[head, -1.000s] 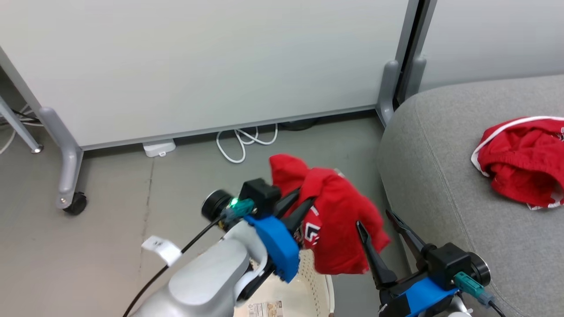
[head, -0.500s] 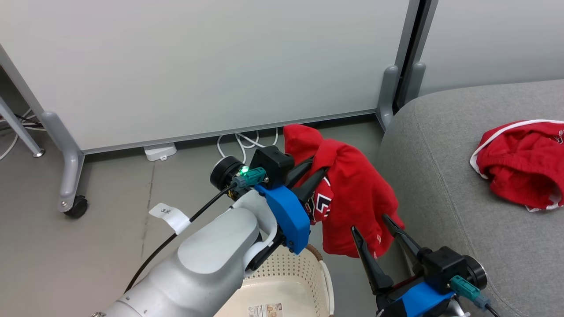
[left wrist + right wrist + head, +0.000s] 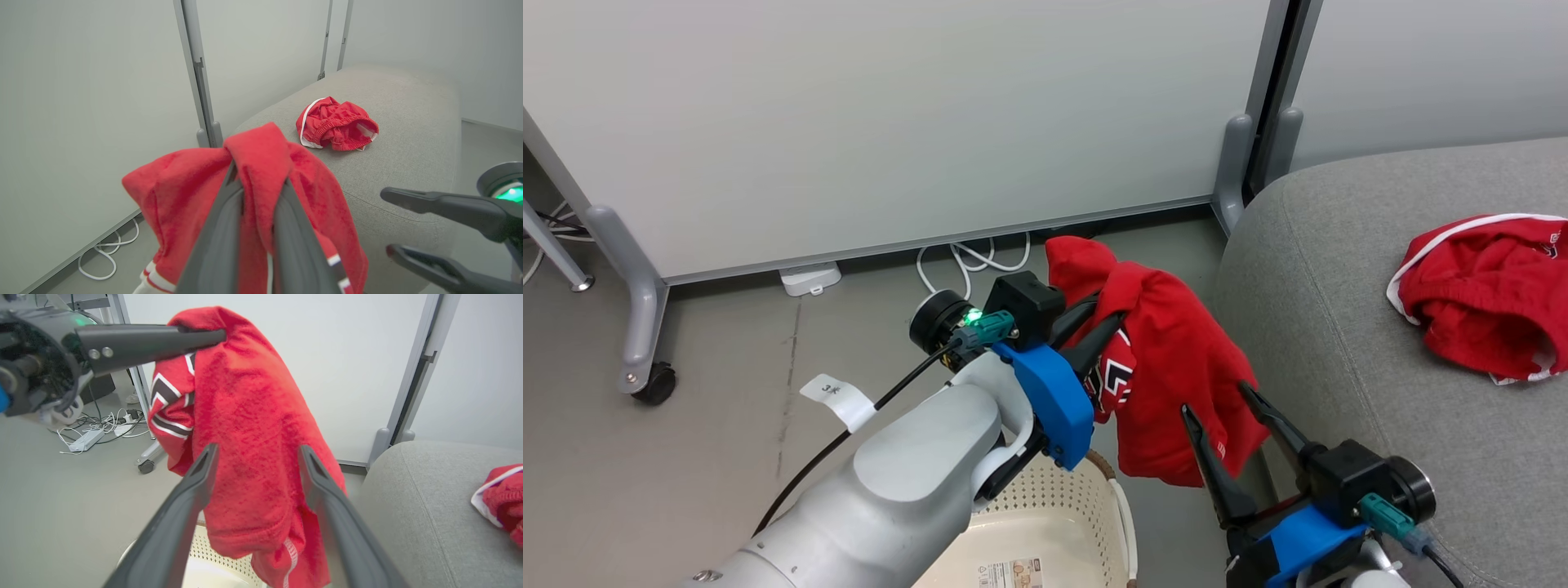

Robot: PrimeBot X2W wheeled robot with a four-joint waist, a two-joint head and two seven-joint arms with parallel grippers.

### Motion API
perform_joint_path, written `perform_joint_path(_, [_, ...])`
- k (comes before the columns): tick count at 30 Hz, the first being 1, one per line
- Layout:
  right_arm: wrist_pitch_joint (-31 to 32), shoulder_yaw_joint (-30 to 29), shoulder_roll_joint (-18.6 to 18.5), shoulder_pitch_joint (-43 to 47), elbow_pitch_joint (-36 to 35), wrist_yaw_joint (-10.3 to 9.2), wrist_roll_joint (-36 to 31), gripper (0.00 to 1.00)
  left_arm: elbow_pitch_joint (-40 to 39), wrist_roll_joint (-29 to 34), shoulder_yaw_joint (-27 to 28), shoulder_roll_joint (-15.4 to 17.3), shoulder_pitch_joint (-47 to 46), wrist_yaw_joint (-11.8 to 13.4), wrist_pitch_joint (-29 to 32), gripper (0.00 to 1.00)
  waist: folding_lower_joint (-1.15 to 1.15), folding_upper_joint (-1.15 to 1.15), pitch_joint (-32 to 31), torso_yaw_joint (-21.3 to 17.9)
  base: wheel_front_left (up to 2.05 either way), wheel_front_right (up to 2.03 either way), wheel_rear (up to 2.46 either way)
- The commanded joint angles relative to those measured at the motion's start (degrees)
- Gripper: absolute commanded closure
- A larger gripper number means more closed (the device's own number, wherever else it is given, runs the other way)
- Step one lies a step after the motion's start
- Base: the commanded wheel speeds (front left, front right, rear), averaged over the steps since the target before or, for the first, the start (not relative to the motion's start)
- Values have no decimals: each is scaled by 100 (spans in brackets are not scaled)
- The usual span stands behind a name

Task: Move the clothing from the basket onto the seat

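The left gripper (image 3: pixel 1104 317) is pinching a fold of the red jersey (image 3: pixel 1176 359) at mid-frame, dangling it above the basket (image 3: pixel 1086 502) at the bottom edge. The right gripper (image 3: pixel 1215 400) is hovering spread wide and empty beside the hem. The shorts (image 3: pixel 1478 302) are lying on the seat (image 3: pixel 1323 343) at right. Going rightward, lift the hem clear of the seat's rounded edge before releasing.

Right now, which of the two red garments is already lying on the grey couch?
The red shorts with white piping; the red jersey with black-and-white number hangs from the shut left claw.
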Motion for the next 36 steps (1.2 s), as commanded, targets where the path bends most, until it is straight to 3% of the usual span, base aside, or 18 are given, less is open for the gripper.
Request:
perform_joint_path(1, [40,-43,-10,-104,-6,3,-76,0,24,-5,-22,-3,-111,-3,-42,100,0,0,15,-4,0,0,0])
perform_joint_path(8, [416,-88,-27,-453,268,3,-331,0,82,-46,-146,-11,-192,-3,-76,100,0,0,85,5,0,0,0])
perform_joint_path(17, [698,128,-451,-1135,868,2,-275,0,76,-61,-293,-29,-263,-3,-114,100,0,0,141,90,0,0,0])
perform_joint_path(30, [646,1094,-837,-2103,2008,2,671,0,-290,-162,-498,-10,-335,-3,-140,100,0,0,149,215,0,0,0])
perform_joint_path(36, [369,1348,-734,-2465,2460,3,878,0,-397,-224,-548,41,-342,-3,-147,100,0,0,130,233,0,0,0])
